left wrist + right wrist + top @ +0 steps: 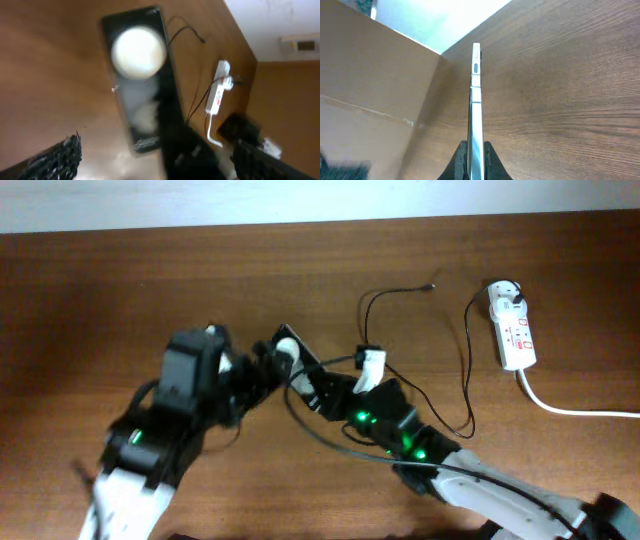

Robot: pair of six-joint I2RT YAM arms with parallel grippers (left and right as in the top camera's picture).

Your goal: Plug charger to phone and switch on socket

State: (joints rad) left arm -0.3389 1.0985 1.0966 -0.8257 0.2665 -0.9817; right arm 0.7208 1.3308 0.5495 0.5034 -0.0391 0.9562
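Black and glossy, the phone [476, 100] is sitting edge-on, clamped in the closed right gripper [476, 152]. The left gripper [160, 159] is hovering spread wide, holding nothing. The charger [466, 355] is trailing from the socket [514, 330], its plug tip [430, 285] lying loose on the worktop [90, 300]. Handing the phone over to the left gripper seems to be the step in hand, calling for bringing that gripper in and lining it up with the phone's end.

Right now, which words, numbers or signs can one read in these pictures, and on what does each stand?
No text can be read in any view.
Red marks on the socket: too small to read.
Pale mark at one end of the phone: blurred.
Pale box on the wall: blurred, nothing readable.
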